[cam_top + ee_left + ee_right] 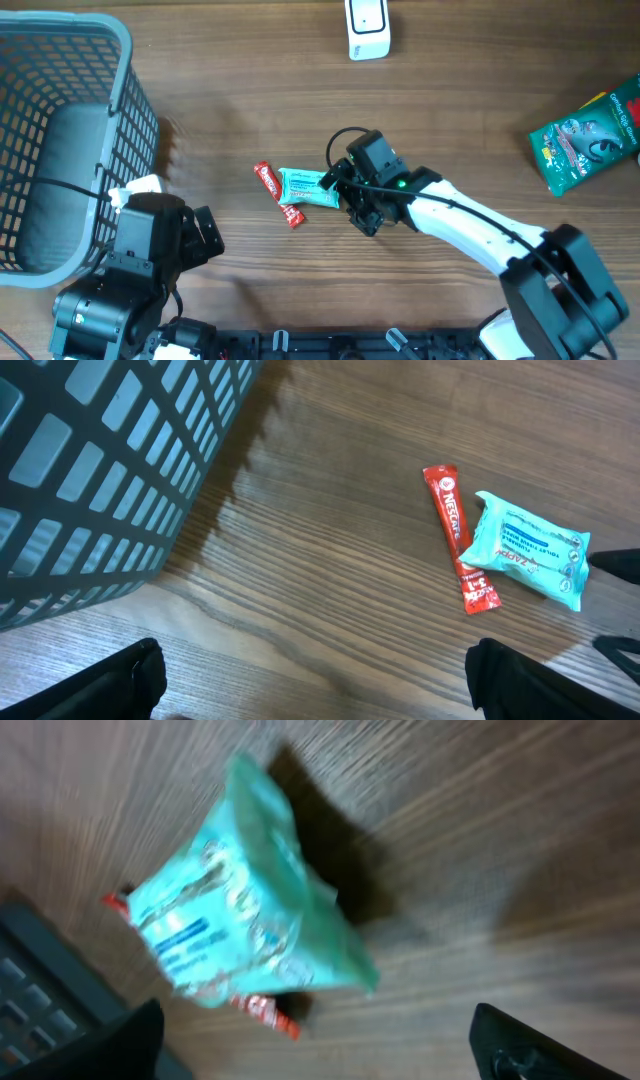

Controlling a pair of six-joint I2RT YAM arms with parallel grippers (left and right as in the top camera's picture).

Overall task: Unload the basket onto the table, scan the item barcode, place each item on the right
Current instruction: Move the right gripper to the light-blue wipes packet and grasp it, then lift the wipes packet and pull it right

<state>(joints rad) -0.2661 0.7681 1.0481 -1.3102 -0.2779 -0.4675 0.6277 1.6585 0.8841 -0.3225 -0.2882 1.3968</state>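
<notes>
The right gripper (340, 192) hangs low over the desk (250, 90) with its jaws spread wide and nothing between them. In its own wrist view the two dark fingers (110, 1045) sit at the lower corners, and the item lies just ahead of the gap, untouched as far as the blur lets me tell. That item, the teal packet (305, 187), lies flat on the desk immediately at 9 o'clock of the jaws when seen from overhead. Its long axis runs roughly 9 to 3 o'clock with a slight dip toward 4, so a short end faces the gripper but the jaws would close slantwise, more along its length. Just beyond the packet, again at 9 o'clock, a red sachet (278, 193) slants from 11 to 5 o'clock, its lower part under the packet's far corner (a deep reach could pinch both at once). The left gripper (310, 660) is well apart at about 8 o'clock of the packet, close beside the basket (120, 60), its jaws also wide and empty. The right arm is plainly the nearer one for the pickup. Farthest off, between 12 and 1 o'clock of the packet at the desk's far edge, stands the white scanner (368, 28), where the barcode would have to be carried.
</notes>
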